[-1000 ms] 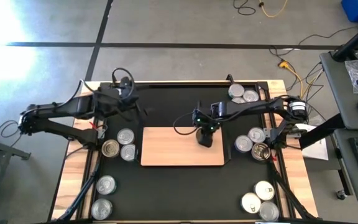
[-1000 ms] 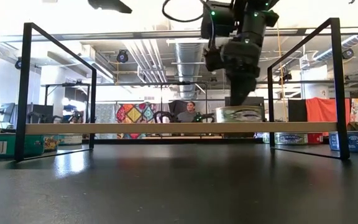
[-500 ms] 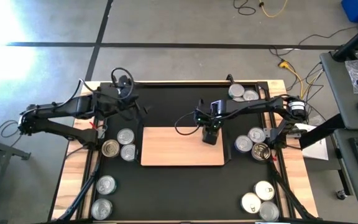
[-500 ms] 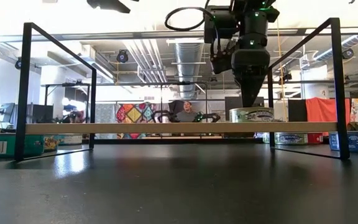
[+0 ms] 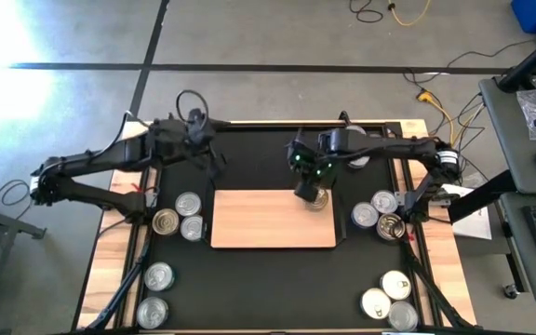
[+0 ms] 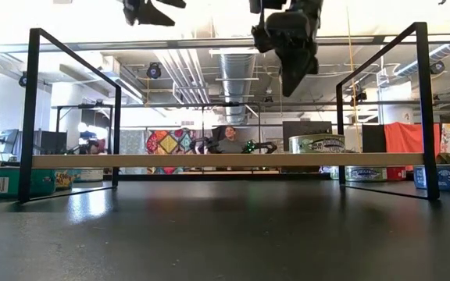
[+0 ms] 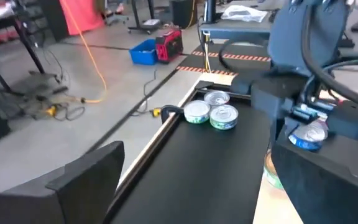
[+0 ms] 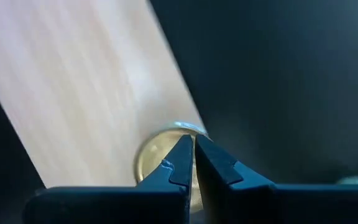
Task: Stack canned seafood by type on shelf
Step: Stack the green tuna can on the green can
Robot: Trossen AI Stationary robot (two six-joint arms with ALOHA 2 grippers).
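On the shelf (image 5: 273, 220) sat one rigid, slick-sided can (image 5: 318, 199), best gripped across its sides, beneath the right gripper (image 5: 303, 192), jaws closed empty.

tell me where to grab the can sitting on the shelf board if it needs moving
Take the can by its round side wall, coming straight down from above with fingers on opposite sides. It stands upright near the shelf board's far right corner, lid up, nothing close beside it. The right hand hangs shut above it and must open first.
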